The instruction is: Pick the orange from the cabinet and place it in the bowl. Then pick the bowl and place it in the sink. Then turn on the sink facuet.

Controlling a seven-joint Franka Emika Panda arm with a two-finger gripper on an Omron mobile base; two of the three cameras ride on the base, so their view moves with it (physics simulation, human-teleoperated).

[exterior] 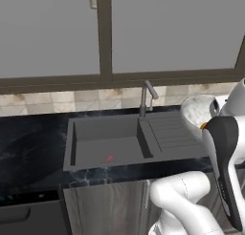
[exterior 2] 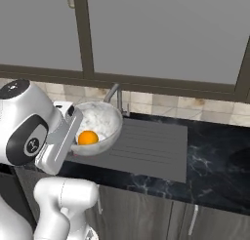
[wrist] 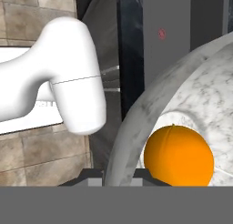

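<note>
The gripper (wrist: 119, 173) is squeezed shut on the thin rim of the bowl (exterior 2: 100, 121), holding it up in the air over the ribbed side of the sink (exterior: 115, 141). The bowl looks hard, smooth and a bit heavy, so the rim is the best place to pinch. The orange (exterior 2: 88, 137) sits loose inside and could roll if the bowl tips.

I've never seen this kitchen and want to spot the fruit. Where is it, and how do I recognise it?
Find the dark sink in the black counter. Above its ribbed drainboard the gripper holds a white marbled bowl by its rim. The orange lies inside, a small bright ball, the one vivid colour among greys.
</note>
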